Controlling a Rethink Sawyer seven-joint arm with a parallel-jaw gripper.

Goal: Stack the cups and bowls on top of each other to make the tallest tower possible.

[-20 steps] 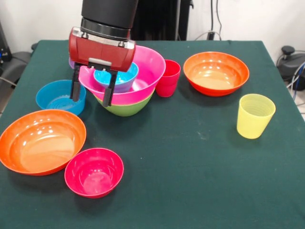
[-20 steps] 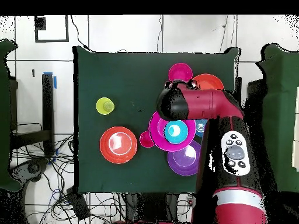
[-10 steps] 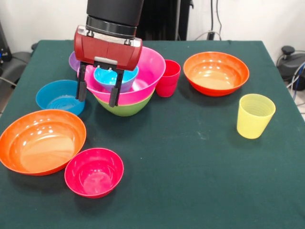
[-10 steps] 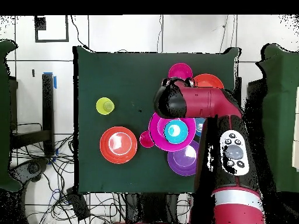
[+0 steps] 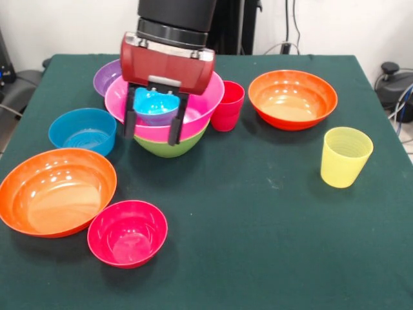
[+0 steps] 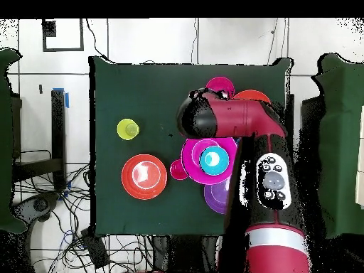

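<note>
Bowls stand nested in a tower [image 5: 169, 132] at about 11 o'clock on the desk [image 5: 258, 213] in the front view: green bowl [image 5: 169, 146] lowest, big pink bowl [image 5: 201, 103] in it, a small blue bowl [image 5: 155, 105] inside. The jaws [image 5: 152, 124] hang spread wide in front of the pink rim, holding nothing. Red cup [image 5: 228, 105] touches the tower at its 3 o'clock; yellow cup [image 5: 345, 156] stands well apart.
</note>
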